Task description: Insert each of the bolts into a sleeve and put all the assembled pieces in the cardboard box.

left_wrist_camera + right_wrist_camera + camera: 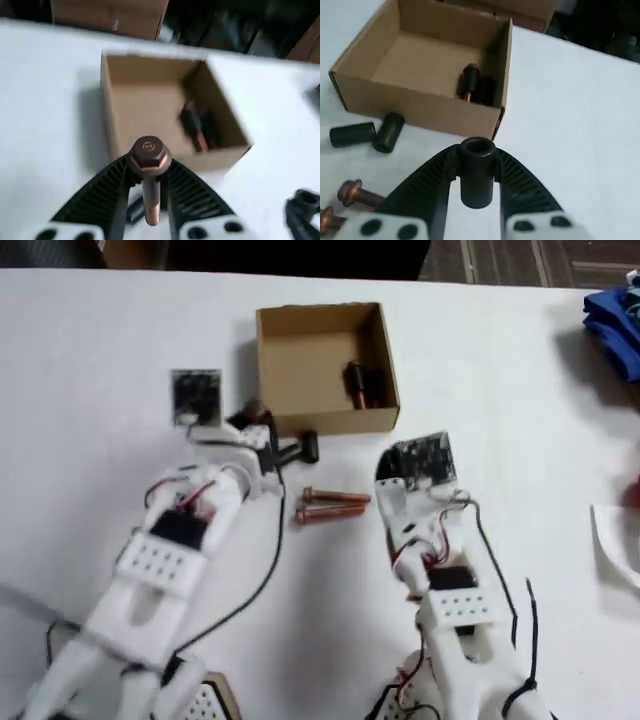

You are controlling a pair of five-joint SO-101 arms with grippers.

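2 arms stretched toward the cardboard box. The left gripper pinched a bolt, head at its tips; the right gripper pinched a sleeve, open end at its tips.

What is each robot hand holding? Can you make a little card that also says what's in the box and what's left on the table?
left gripper: shut on a copper bolt, in front of the box
right gripper: shut on a black sleeve
cardboard box: open, with two assembled pieces inside
loose bolts: two, lying side by side on the table between the arms
loose sleeves: two, lying on the table just outside the box wall
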